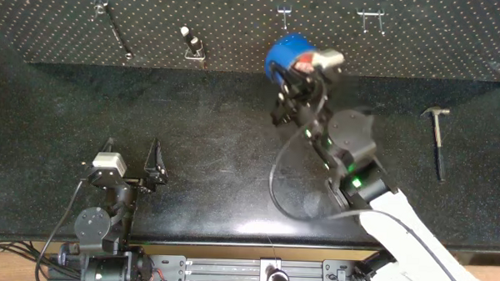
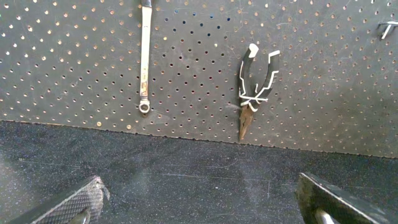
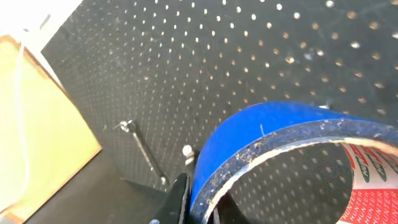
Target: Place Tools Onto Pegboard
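From above, the right tool [image 1: 296, 75] is raised in front of the pegboard [image 1: 229, 23], clamped on a blue tape roll [image 1: 288, 55] that shows just under a wire hook [image 1: 284, 16]. How close the roll is to that hook cannot be told from here. A wrench [image 1: 116, 29] and pliers [image 1: 192, 43] hang further left on the board, and a hammer [image 1: 437, 140] lies on the bench [image 1: 199, 155], well apart to the right. The left tool [image 1: 133, 155] sits low near its own base, jaws spread and holding nothing. In the left wrist view its parted fingers [image 2: 78, 202] frame bare bench, with the wrench [image 2: 145, 56] and pliers [image 2: 255, 87] hanging on the board ahead. In the right wrist view the roll [image 3: 261, 130] is pinched through its wall, one finger [image 3: 176, 199] on the blue outer face and the other seemingly inside the core, so the ring stands with its hole toward the board. The roll is probably light and stiff enough to keep its round shape. Its wound face looks smooth, though, and a pinch at one spot on the rim would let it pivot or slip if knocked against the hook. This wall grip seems the right hold, since it leaves the open centre free to go over the hook.
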Motion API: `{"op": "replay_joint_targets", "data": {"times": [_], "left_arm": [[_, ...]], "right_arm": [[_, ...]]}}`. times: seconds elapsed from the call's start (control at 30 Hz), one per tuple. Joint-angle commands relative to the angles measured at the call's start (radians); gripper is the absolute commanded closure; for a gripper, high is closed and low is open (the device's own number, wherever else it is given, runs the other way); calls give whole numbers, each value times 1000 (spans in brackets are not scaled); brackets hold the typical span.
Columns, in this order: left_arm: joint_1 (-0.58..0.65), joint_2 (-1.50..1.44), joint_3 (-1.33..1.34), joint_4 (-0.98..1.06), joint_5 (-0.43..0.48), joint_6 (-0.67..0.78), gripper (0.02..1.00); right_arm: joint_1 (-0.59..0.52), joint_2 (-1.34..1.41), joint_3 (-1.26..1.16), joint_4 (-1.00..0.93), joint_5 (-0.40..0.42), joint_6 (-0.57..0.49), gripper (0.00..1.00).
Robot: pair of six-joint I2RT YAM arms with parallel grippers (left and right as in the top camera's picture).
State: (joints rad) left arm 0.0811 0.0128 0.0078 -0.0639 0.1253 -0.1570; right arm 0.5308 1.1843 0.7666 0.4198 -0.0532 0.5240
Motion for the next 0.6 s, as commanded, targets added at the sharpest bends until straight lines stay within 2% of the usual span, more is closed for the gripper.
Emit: {"op": "replay_joint_targets", "data": {"times": [0.03,0.23,0.4,0.6], "left_arm": [[2,-9,-2,-3,18,13,25],[2,-9,-2,-3,18,13,23],[2,-9,-2,-3,18,13,25],[2,-9,-2,-3,18,13,25]], "right_arm": [[6,134,141,7,206,18,925],[8,333,333,-64,275,41,925],[10,345,337,-119,315,112,925],[13,410,365,-73,360,111,925]]}}
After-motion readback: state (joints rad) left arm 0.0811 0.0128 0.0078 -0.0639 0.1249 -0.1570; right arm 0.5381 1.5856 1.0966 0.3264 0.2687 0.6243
